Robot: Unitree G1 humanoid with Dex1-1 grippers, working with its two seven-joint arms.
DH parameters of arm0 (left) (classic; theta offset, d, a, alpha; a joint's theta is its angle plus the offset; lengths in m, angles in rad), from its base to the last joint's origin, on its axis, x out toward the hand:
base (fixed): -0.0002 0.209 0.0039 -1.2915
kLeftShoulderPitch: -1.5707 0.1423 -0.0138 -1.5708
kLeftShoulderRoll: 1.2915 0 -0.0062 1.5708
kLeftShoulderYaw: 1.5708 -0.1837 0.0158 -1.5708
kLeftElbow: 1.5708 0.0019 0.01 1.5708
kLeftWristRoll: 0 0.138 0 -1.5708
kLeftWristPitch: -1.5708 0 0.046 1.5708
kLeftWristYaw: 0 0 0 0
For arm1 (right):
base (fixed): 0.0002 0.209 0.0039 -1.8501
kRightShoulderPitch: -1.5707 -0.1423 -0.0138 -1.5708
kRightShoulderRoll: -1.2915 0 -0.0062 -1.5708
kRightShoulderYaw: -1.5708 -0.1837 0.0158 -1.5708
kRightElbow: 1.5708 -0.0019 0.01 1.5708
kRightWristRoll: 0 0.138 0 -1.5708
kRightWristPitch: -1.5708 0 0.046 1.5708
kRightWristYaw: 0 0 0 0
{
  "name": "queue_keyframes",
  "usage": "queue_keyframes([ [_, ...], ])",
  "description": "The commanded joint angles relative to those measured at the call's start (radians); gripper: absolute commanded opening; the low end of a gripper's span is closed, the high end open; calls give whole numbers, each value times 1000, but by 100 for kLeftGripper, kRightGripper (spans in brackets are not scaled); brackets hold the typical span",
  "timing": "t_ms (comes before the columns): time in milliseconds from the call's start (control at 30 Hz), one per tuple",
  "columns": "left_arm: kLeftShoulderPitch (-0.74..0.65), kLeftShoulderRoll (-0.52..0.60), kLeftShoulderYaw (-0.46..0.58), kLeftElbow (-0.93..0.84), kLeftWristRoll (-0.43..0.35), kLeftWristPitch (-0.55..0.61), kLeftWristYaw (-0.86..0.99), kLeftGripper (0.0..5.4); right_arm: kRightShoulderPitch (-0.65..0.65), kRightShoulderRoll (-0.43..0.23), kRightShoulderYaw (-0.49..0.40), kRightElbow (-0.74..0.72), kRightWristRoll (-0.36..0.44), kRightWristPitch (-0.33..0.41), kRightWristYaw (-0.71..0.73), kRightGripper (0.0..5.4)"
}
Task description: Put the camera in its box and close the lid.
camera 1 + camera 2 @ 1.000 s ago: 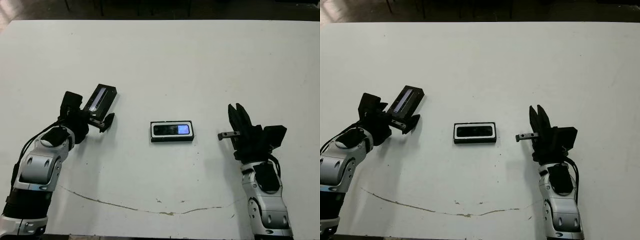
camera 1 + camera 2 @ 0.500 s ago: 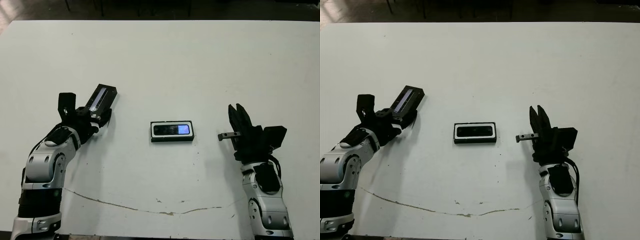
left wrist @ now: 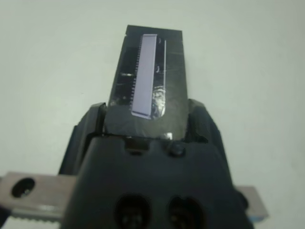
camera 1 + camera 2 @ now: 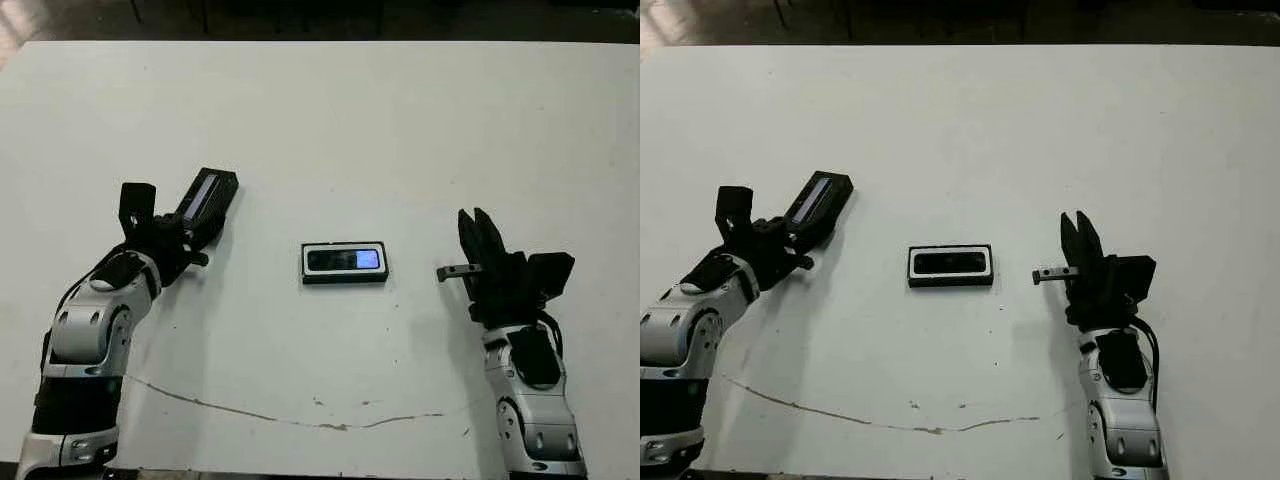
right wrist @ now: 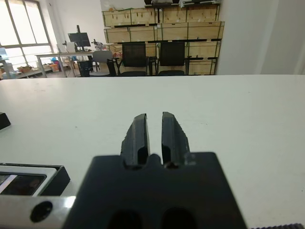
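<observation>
The camera (image 4: 345, 260), a slim black bar with a bluish screen, lies flat inside the box (image 4: 345, 279), a shallow black tray with a white lining at the table's middle. The lid (image 4: 207, 196), black with a silvery strip (image 3: 145, 71), sits left of the box, its near end between my left gripper's fingers (image 3: 95, 119). My left gripper (image 4: 195, 228) is shut on the lid. To the right of the box, apart from it, my right gripper (image 4: 472, 218) is shut on nothing, its fingers (image 5: 139, 131) pointing away over the table.
A thin brown line (image 4: 300, 415) runs across the white table near its front edge. The table's far edge (image 4: 320, 42) borders a dark floor. Chairs and stacked crates (image 5: 162, 47) stand beyond the table in the right wrist view.
My left gripper has turned, moved up to the lid's near end and shut on it; the lid has shifted slightly. The right arm, box and camera have not moved.
</observation>
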Motion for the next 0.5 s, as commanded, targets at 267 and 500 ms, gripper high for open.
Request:
queue_keyframes([
  [267, -65, 182, -7, -161, -31, -212, -274, 187, 21, -3, -10, 2, 35, 41, 13, 0],
  [500, -237, 270, -94, -122, -84, -185, -491, 187, 9, -8, -17, -8, 33, 71, 0, 0],
])
